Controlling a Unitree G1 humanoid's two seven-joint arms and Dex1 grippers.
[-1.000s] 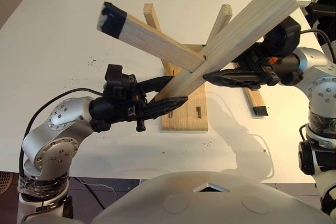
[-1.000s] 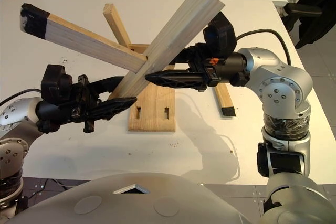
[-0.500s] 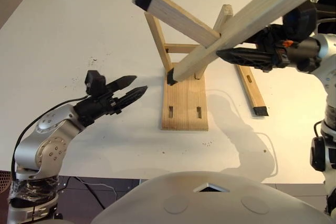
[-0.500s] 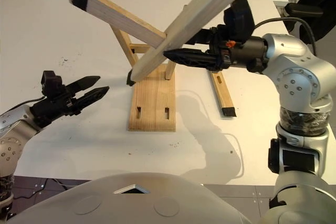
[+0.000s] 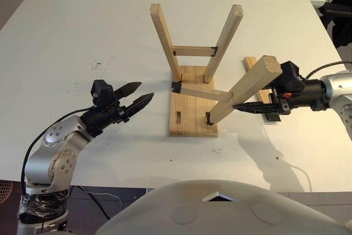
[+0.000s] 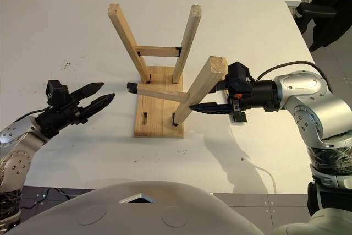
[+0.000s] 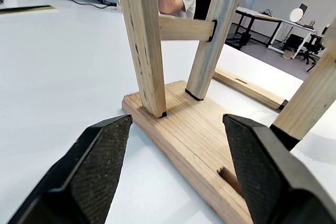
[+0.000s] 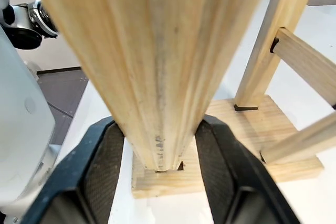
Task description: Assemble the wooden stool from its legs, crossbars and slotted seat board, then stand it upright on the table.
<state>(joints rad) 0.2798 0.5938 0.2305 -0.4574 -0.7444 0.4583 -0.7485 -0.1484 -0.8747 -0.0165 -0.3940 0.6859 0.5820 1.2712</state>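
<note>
Since half a second ago we log the right gripper [image 5: 237, 105] swinging the third leg [image 5: 248, 87] down from mid-air. Its foot now meets the seat board [image 5: 192, 120] at the near right slot, with the leg tilted and the fingers clamped either side of it. Its crossbar [image 5: 202, 92] reaches left across the board. The seat board lies flat on the table [image 5: 82, 37] with the two far legs [image 5: 165, 42] standing in it. The left gripper [image 5: 143, 91] hovers left of the board, jaws wide apart and empty.

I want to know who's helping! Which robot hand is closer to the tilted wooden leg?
Right. The right gripper is shut on the tilted leg above the seat board. The left gripper hangs open over the table, well off to the board's left.
</note>
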